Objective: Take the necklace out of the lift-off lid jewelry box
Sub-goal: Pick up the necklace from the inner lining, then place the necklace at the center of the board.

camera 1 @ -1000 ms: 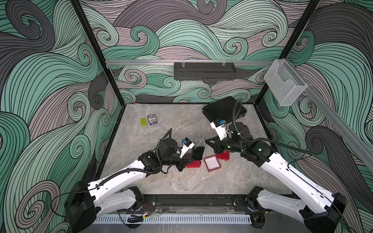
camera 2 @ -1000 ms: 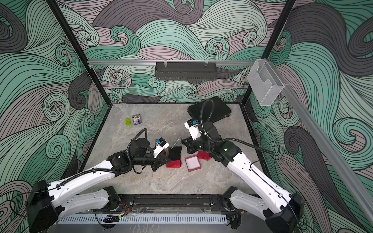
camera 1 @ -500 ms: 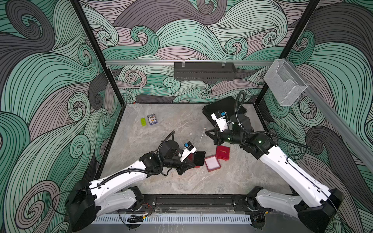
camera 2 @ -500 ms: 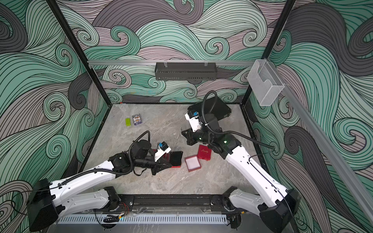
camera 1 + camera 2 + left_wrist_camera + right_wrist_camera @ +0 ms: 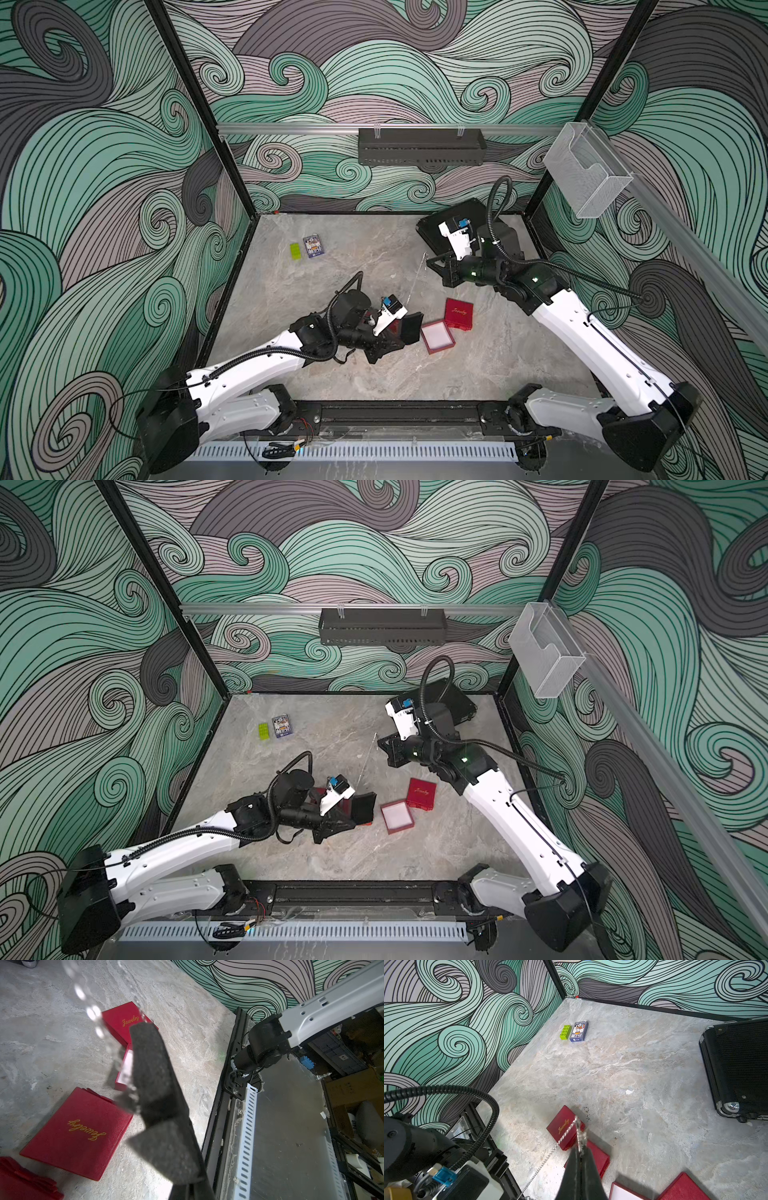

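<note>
The necklace (image 5: pixel 91 1012), a thin silver chain, hangs stretched in the air, slanting from the box's tilted black foam insert (image 5: pixel 410 328) up toward the far right. The open, white-lined red base (image 5: pixel 437 337) lies flat just right of the insert, its gold-lettered red lid (image 5: pixel 458 314) against its far-right corner.

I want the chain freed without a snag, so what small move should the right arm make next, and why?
Probably raise the right gripper slightly farther from the black foam insert. That gripper pinches the necklace, which stretches down to the insert held in the left gripper, so the lower end seems not yet free.
</note>
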`<state>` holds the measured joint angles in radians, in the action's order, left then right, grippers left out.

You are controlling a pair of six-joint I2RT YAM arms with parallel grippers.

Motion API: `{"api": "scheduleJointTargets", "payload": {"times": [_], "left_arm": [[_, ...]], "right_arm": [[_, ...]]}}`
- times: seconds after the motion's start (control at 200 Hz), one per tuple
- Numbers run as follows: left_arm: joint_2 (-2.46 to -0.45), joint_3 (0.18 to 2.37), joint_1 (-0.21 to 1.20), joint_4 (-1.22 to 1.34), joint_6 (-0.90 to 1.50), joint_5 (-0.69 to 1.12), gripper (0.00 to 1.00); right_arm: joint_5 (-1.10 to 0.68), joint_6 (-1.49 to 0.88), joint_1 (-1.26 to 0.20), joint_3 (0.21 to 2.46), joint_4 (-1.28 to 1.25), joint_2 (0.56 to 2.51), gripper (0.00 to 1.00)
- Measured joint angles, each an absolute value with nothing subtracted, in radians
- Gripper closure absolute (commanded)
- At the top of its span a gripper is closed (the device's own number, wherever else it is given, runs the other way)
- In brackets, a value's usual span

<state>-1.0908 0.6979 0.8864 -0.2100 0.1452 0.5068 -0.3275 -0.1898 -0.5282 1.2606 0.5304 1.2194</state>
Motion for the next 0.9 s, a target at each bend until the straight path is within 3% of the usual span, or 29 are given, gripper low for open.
{"api": "scheduleJointTargets", "payload": {"times": [0.445, 0.901], "left_arm": [[-1.108, 0.683, 0.912, -0.226, 0.159, 0.49, 1.0], [-0.901, 0.665, 0.912, -0.234, 0.292, 0.078, 1.0]], "right_arm": [[-0.369, -0.188, -0.467, 1.336, 0.513, 1.321, 1.0], [-0.37, -0.184, -0.466, 1.283, 0.491, 1.579, 1.0]]}}
